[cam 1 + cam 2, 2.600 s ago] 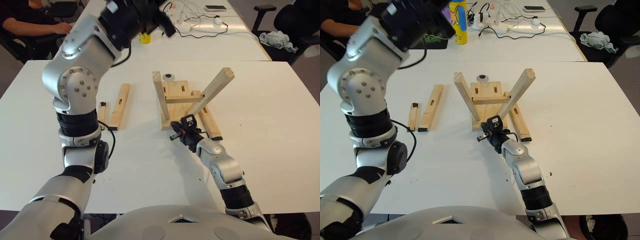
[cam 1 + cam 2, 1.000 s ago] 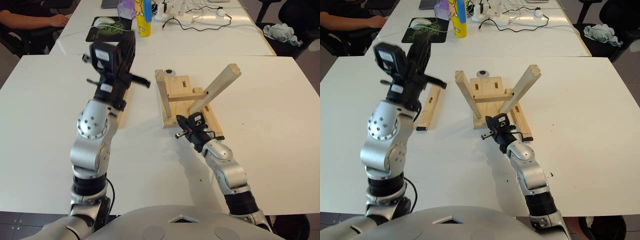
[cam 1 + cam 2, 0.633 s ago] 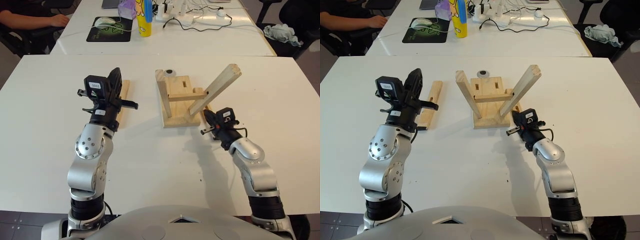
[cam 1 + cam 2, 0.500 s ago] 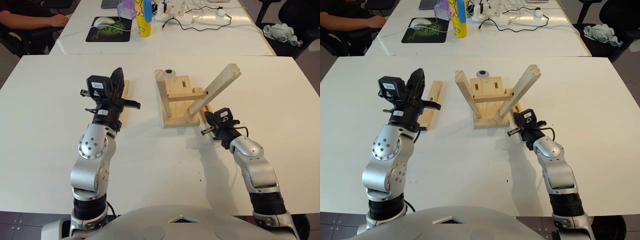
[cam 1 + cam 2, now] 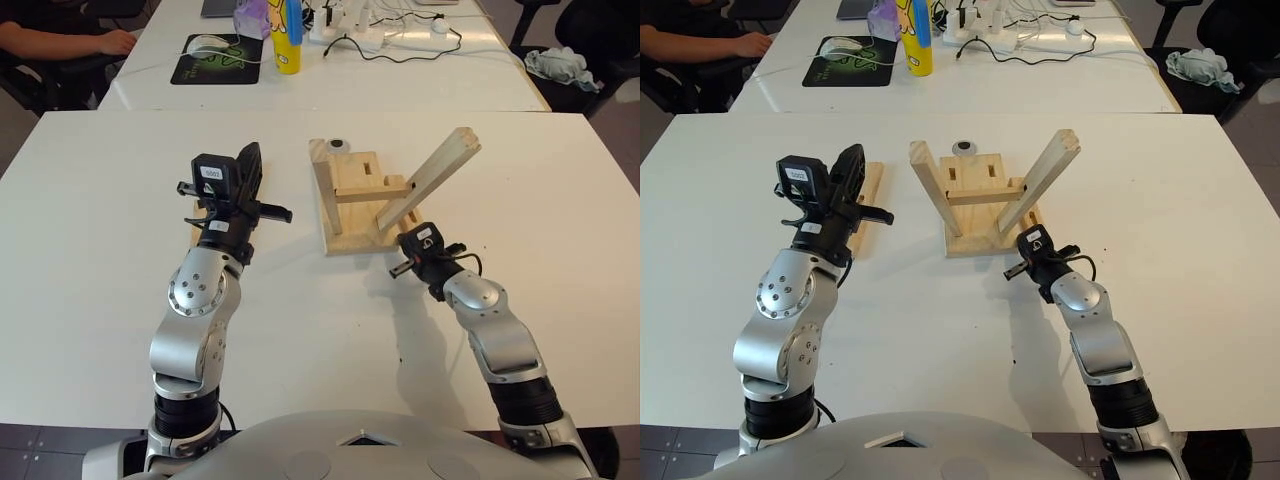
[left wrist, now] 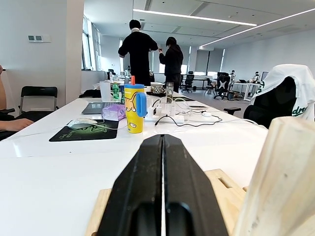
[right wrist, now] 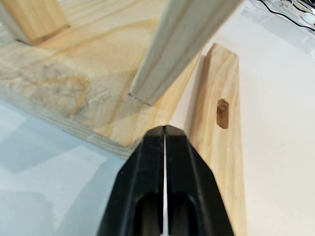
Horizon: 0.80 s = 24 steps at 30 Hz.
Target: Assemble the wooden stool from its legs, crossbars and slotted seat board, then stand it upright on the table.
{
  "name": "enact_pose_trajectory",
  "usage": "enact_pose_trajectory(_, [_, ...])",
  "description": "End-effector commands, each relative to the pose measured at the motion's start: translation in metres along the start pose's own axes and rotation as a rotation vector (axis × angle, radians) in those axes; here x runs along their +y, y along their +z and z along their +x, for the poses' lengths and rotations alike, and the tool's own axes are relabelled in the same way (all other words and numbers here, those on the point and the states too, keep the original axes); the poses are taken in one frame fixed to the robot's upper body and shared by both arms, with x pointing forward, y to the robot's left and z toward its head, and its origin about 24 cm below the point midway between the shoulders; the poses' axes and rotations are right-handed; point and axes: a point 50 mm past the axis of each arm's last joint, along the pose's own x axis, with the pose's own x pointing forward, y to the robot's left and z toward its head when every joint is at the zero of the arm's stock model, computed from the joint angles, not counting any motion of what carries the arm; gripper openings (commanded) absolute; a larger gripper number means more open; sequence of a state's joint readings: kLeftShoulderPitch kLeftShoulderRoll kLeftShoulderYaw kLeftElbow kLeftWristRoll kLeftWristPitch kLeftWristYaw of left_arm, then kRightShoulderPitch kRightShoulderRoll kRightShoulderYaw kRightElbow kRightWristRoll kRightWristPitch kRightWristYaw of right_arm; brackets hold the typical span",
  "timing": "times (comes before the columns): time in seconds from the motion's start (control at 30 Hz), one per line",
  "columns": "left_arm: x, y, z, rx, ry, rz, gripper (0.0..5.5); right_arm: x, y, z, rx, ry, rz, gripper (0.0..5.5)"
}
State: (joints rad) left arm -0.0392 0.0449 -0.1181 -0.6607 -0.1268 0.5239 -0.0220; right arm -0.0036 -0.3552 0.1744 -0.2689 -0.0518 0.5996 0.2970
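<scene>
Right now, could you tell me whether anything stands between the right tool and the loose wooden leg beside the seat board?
Nothing visible does: the shut right tool sits just beside the flat pale wooden leg, with bare table between them.

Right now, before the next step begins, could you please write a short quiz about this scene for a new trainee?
1. True or false: the left end effector and the right end effector are both shut and empty.
2. How many legs stand fitted in the seat board? A) one B) two C) four
3. Which piece joins those fitted legs to each other?
Key: 1 true; 2 B; 3 the crossbar.
</scene>
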Motion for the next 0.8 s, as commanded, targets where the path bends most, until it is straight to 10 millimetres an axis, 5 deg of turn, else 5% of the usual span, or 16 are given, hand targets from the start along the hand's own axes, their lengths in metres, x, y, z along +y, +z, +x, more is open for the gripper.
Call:
enact_pose_trajectory(0.03, [-0.003,-0.002,0.003,0.019,-0.021,-0.01,0.01,0.022,-0.013,0.008,0.086,0.073,0.062,0.0])
enact_pose_trajectory(0.37, [-0.004,-0.006,0.005,0.037,-0.034,-0.026,0.01,0.021,-0.008,0.016,0.081,0.011,0.089,0.0])
enact_pose_trajectory(0.57, [0.002,-0.005,0.002,0.02,0.015,-0.029,0.01,0.002,-0.004,-0.014,-0.068,-0.093,0.16,0.0])
enact_pose_trajectory(0.8, [0.0,0.0,0.007,-0.018,0.021,-0.028,0.01,-0.035,0.045,-0.042,-0.384,-0.409,0.249,0.0])
